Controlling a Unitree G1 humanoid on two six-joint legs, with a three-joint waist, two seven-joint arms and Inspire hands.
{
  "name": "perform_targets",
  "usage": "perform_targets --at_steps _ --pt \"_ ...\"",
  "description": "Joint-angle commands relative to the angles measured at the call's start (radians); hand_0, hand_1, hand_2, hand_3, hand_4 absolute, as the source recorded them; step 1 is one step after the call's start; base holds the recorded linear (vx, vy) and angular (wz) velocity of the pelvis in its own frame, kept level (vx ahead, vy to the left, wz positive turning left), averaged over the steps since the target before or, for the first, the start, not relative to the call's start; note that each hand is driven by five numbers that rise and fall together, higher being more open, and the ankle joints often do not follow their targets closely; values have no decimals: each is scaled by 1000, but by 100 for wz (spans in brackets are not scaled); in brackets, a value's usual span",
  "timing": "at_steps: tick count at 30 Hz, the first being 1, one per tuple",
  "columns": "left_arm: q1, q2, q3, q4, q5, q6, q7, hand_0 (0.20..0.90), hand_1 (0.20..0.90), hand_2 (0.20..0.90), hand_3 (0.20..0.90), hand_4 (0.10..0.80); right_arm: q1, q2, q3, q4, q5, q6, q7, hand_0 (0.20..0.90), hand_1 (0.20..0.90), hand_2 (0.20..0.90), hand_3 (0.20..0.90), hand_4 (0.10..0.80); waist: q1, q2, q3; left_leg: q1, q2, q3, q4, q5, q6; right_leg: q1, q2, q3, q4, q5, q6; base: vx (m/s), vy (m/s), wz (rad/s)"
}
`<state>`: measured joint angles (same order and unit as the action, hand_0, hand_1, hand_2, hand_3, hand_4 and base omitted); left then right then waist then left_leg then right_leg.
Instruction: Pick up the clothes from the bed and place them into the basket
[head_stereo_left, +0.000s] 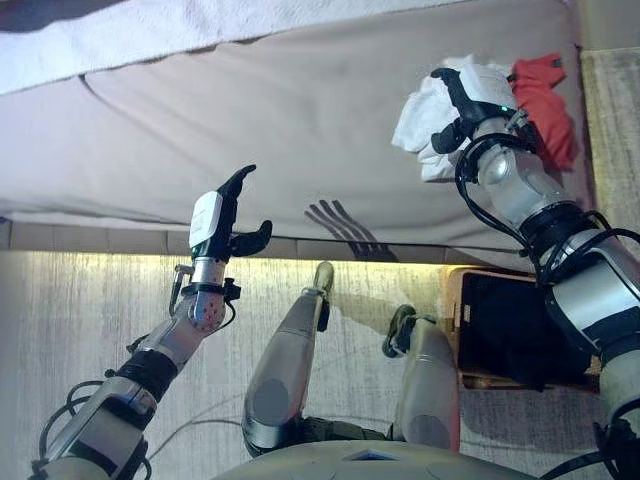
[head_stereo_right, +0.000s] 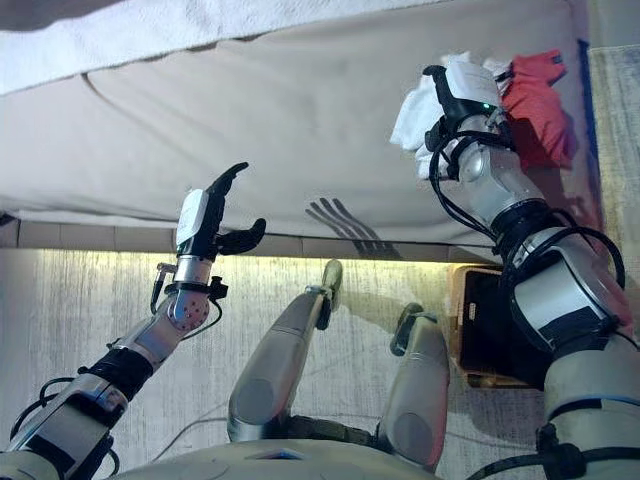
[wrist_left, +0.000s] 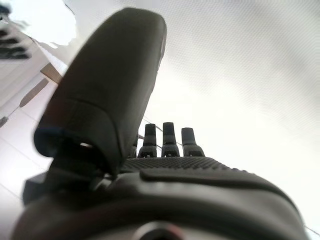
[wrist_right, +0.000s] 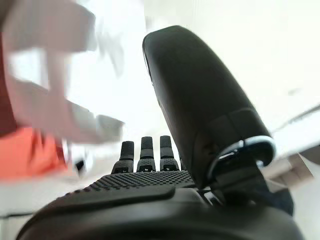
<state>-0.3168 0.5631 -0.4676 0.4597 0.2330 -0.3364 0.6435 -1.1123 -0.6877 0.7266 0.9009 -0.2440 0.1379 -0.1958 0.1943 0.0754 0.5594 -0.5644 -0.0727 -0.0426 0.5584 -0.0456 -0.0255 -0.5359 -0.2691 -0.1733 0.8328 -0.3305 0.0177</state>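
1. Nearest the head camera, at about five o'clock on the floor, stands the basket (head_stereo_left: 500, 335), a wooden-rimmed box with a dark inside, beside the bed's edge.
2. The right hand (head_stereo_left: 468, 100) has straight, spread fingers (wrist_right: 141, 150) and closes on nothing; it hovers over or rests on the white garment (head_stereo_left: 425, 115), and contact cannot be judged.
3. The clothes lie at about one o'clock on the bed (head_stereo_left: 300, 130): the white piece crumpled, with a red garment (head_stereo_left: 545, 105) touching it on the right side.
4. The left hand (head_stereo_left: 225, 225) is raised at about nine o'clock over the bed's near edge, fingers relaxed and empty.
5. Both garments look light, soft and limp. They will likely sag and trail, so gathering a thick bunched fold in the middle seems better than pinching a loose edge.
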Motion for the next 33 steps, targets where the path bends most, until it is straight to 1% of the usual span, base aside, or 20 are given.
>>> perform_targets --at_steps 1,5,9,10,16,17,18,19,22,26,29,30,33 --pt "3 41 65 -148 -31 -71 49 900 900 900 900 800 -186 -37 38 31 13 21 -22 900 900 900 900 800 19 28 -39 -5 -38 1 146 -204 45 -7 81 -63 -8 20 -60 -6 -28 9" --pt "9 53 69 -182 -49 -82 33 900 900 900 900 800 -171 -26 35 103 -7 66 1 900 900 900 900 800 25 41 -39 -84 -40 6 192 -208 55 -80 87 -61 37 15 -62 4 -18 9" --pt "-3 61 46 -226 -66 -72 42 900 900 900 900 800 -188 -38 54 189 -75 154 21 900 900 900 900 800 26 57 -39 -166 -45 16 235 -208 62 -160 89 -57 67 22 -57 -35 2 6" --pt "-4 63 39 -235 -68 -68 49 900 900 900 900 800 -199 -45 61 211 -87 163 19 900 900 900 900 800 28 61 -39 -184 -46 16 247 -209 64 -179 88 -57 74 23 -56 -38 -13 6" --pt "8 84 28 -270 -93 -40 62 900 900 900 900 800 -301 -89 159 323 -210 221 71 900 900 900 900 800 44 79 -39 -272 -43 24 319 -227 83 -271 89 -51 129 18 -52 -36 0 1" --pt "14 87 32 -277 -99 -37 61 900 900 900 900 800 -315 -97 174 327 -208 224 77 773 773 773 752 652 45 81 -39 -282 -42 25 330 -230 84 -282 90 -48 139 15 -52 -15 6 -4" --pt "24 91 39 -283 -104 -35 61 900 900 900 900 800 -331 -106 192 335 -212 221 74 404 404 404 321 221 46 84 -39 -294 -41 26 343 -233 86 -296 92 -44 153 11 -53 -15 3 -4" --pt "31 95 44 -292 -106 -33 59 900 900 900 900 800 -335 -112 195 335 -196 216 59 300 300 300 200 100 46 85 -39 -300 -41 26 349 -235 88 -303 94 -42 159 9 -53 0 0 0" --pt "58 110 62 -312 -110 -42 50 900 900 900 900 800 -345 -147 188 325 -152 183 13 300 300 300 200 100 44 83 -39 -300 -36 29 356 -238 87 -305 96 -38 166 8 -52 0 0 0" --pt "82 126 76 -340 -105 -51 36 900 900 900 900 800 -330 -180 168 305 -163 127 -10 300 300 300 200 100 34 70 -39 -256 -27 32 338 -241 82 -261 99 -39 138 15 -49 -1 -2 1" --pt "89 128 78 -341 -107 -50 33 900 900 900 900 800 -317 -185 164 292 -164 96 -24 300 300 300 200 100 25 57 -39 -201 -16 36 309 -238 78 -201 103 -41 101 22 -49 23 26 -8" --pt "86 130 79 -342 -110 -44 28 900 900 900 900 800 -308 -191 156 282 -158 73 -33 300 300 300 200 100 18 45 -39 -159 -8 38 288 -237 73 -155 101 -43 73 26 -49 33 24 -14" --pt "87 132 78 -335 -108 -50 20 900 900 900 900 800 -288 -200 142 263 -186 53 -31 300 300 300 200 100 12 28 -39 -80 3 39 246 -234 66 -74 96 -45 25 33 -47 28 17 -16"
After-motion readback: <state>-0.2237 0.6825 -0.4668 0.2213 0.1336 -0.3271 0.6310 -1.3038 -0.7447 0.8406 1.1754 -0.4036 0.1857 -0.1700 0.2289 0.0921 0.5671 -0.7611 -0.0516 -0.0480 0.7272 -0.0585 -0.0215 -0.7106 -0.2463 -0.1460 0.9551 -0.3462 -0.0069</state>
